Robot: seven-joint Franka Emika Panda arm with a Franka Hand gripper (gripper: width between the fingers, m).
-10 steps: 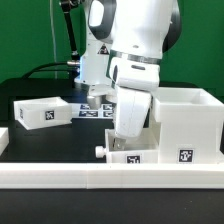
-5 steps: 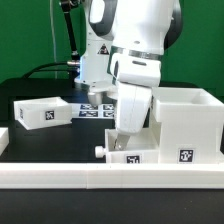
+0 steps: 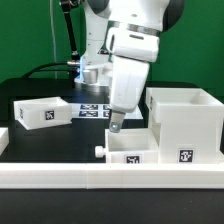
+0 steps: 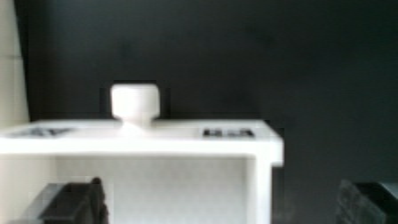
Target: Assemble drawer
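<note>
Over the middle of the black table (image 3: 60, 140), filling the upper part of the exterior view: the white Panda arm (image 3: 135, 40), slanting down toward the front. At the exterior view's right, standing on the table: the drawer housing (image 3: 185, 125), a hollow white cube, open upward, one tag low on its front face. Along the front edge, across the whole width: a long white border rail (image 3: 110, 180). At the exterior view's left, well apart from the rest: the left tray (image 3: 42, 113), tag facing the camera. Just beside the housing, on its left in that view, close behind the rail: the front tray (image 3: 132, 150), open upward. Behind the trays, flat on the table: the marker board (image 3: 92, 110), partly hidden by the arm. Directly above the front tray's rear rim, seemingly just clear of it: the gripper (image 3: 114, 123), spread wide with nothing between its fingers (image 4: 71, 202), dark at both sides of the wrist view. Beyond the fingers in that view: the same tray's white rim and its knob (image 4: 135, 100), blurred; in the exterior view, sticking out of the tray's left end.
</note>
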